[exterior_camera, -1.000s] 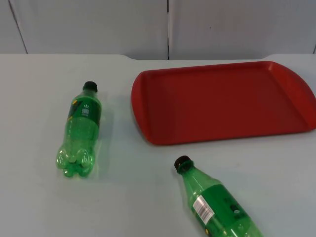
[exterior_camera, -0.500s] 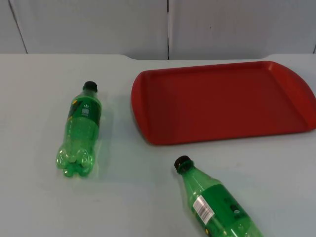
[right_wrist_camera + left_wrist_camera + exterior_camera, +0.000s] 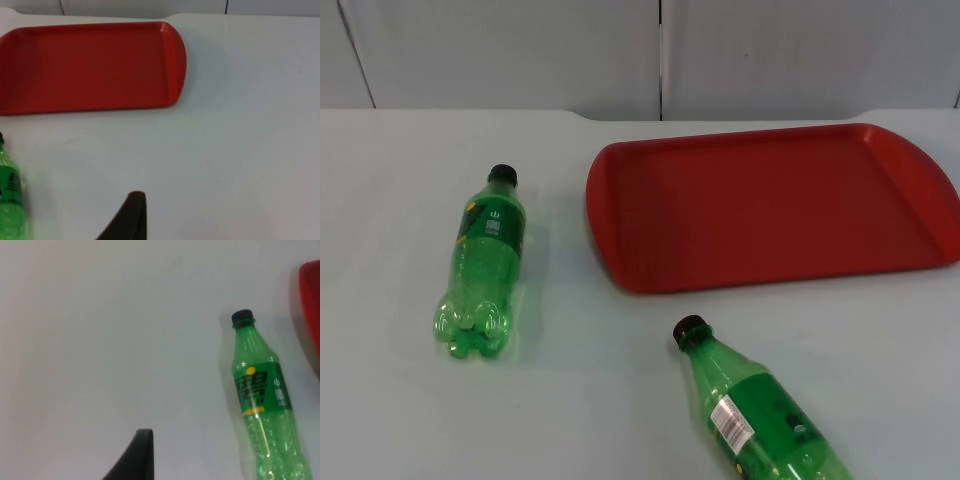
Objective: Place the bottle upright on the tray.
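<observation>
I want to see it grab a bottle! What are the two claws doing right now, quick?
Left gripper: above the bare table near a lying green bottle, holding nothing; open or closed cannot be told.
Right gripper: the same, near the red tray.

Even, bright, diffuse light falls from overhead across the white table [image 3: 400, 420], which reads slightly blue-grey. Shadows are soft and short: a faint one lies along the right side of the left green bottle [image 3: 483, 262], and a pale one rims the near edge of the red tray [image 3: 770, 205]. The tray's surface shows a dull sheen without hard glare. In the left wrist view the black fingertip [image 3: 135, 460] looks soft-edged, out of focus
</observation>
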You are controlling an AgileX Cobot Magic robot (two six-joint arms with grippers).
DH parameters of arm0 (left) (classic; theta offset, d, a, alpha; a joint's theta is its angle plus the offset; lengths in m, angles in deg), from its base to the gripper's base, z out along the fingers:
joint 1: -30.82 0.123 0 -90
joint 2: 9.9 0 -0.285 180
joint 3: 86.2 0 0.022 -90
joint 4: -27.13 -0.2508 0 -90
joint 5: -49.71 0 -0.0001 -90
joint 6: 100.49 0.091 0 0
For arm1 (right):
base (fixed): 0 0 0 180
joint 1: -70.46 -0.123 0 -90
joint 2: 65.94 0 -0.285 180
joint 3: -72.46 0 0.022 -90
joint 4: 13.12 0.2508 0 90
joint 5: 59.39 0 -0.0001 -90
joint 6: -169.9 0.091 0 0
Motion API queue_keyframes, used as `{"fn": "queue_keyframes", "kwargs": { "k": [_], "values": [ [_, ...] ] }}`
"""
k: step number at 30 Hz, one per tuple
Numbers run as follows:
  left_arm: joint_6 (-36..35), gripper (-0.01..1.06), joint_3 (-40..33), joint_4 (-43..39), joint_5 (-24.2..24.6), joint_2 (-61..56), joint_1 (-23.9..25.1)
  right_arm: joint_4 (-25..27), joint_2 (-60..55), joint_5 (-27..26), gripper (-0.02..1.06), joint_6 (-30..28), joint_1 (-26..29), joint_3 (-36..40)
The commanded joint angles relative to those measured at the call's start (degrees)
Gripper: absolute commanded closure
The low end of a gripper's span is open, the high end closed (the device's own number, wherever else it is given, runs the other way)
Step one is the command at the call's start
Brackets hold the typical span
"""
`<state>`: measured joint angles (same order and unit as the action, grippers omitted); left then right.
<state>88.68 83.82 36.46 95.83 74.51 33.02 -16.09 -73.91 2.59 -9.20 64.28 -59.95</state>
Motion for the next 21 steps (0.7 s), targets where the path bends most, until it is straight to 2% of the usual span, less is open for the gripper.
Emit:
{"fn": "queue_keyframes", "kwargs": {
  "k": [1,8,13,15,21],
  "values": [
    [0.92,0.0,2.3,1.66,0.31,2.45,0.1,0.27,0.18,-0.24,-0.01,0.24,0.2,0.06],
    [0.95,0.0,7.42,2.09,1.33,8.56,-1.55,0.27,0.18,-0.24,-0.01,0.24,0.2,0.06],
    [0.84,0.0,11.43,2.07,1.09,13.36,-4.85,0.27,0.18,-0.24,-0.01,0.24,0.2,0.06],
    [-1.08,0.0,14.43,1.67,1.46,16.81,-6.62,0.27,0.18,-0.24,-0.01,0.24,0.2,0.06],
    [-5.04,0.0,18.16,1.67,2.47,23.45,-7.78,0.27,0.18,-0.24,-0.01,0.24,0.2,0.06]
  ]
}}
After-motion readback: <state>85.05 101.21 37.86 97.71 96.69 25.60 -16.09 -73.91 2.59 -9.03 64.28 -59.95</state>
